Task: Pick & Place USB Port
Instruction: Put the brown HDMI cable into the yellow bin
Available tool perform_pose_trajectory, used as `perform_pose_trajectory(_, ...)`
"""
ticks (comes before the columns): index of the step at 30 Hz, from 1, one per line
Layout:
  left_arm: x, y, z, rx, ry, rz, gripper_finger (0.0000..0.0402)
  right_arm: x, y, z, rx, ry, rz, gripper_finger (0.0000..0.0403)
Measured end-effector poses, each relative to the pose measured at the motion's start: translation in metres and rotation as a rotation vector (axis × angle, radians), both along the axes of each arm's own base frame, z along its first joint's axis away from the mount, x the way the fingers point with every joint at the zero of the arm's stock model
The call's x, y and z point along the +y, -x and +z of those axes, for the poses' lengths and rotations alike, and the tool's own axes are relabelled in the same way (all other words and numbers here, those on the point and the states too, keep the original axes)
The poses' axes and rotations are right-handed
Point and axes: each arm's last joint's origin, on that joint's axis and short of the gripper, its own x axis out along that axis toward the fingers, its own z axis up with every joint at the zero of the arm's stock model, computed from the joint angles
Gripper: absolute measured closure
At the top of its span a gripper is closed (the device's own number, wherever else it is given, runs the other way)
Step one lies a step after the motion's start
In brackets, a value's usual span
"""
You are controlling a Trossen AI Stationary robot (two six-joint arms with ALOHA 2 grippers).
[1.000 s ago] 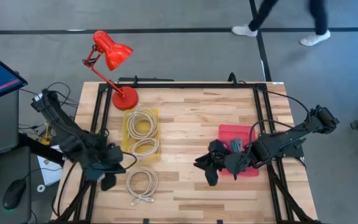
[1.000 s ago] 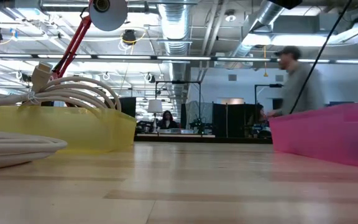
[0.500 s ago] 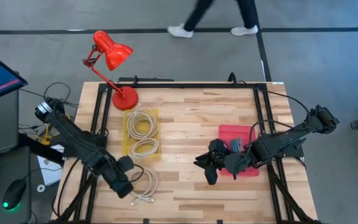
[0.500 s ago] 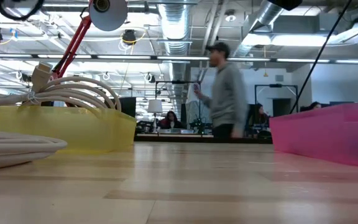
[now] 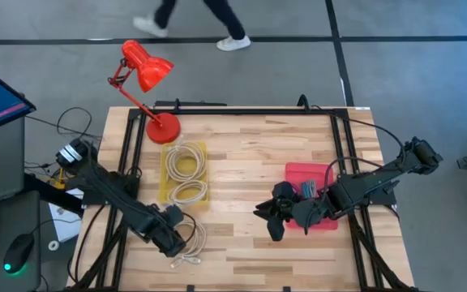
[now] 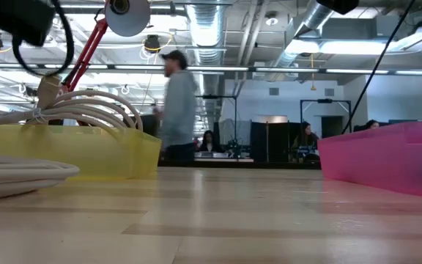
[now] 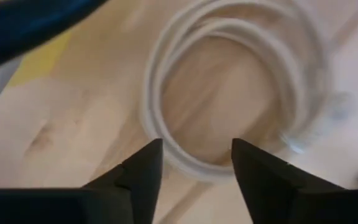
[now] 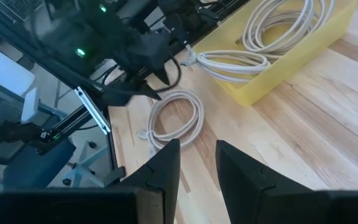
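The left gripper (image 5: 174, 235) hangs over the loose white cable (image 5: 186, 241) on the table, fingers (image 7: 143, 174) spread with the coil's near edge just past their tips. The right gripper (image 5: 272, 219) waits just beside the red bin (image 5: 320, 174), fingers parted too. More coiled cables sit in the yellow bin (image 5: 167, 191). A person (image 6: 176, 106) walks past behind the table.
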Motion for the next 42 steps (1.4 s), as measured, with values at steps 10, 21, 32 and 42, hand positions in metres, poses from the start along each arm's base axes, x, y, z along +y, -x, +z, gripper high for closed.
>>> perform_pose_trajectory(10,0.008,0.002,-0.047,0.130,-0.115,0.042,0.0170,0.000,0.000,0.000,-0.002,-0.001,0.000,0.0308)
perform_pose_trajectory(21,0.008,0.002,-0.065,0.033,-0.031,0.044,0.0219,0.000,0.000,0.000,-0.002,0.000,0.000,0.0308)
perform_pose_trajectory(32,0.007,0.001,-0.065,0.020,-0.019,0.043,0.0383,-0.001,0.001,-0.002,0.018,0.020,-0.015,0.0308)
perform_pose_trajectory(42,0.011,0.006,-0.023,-0.149,0.115,0.037,0.0386,-0.002,0.001,-0.002,0.022,0.022,-0.019,0.0308)
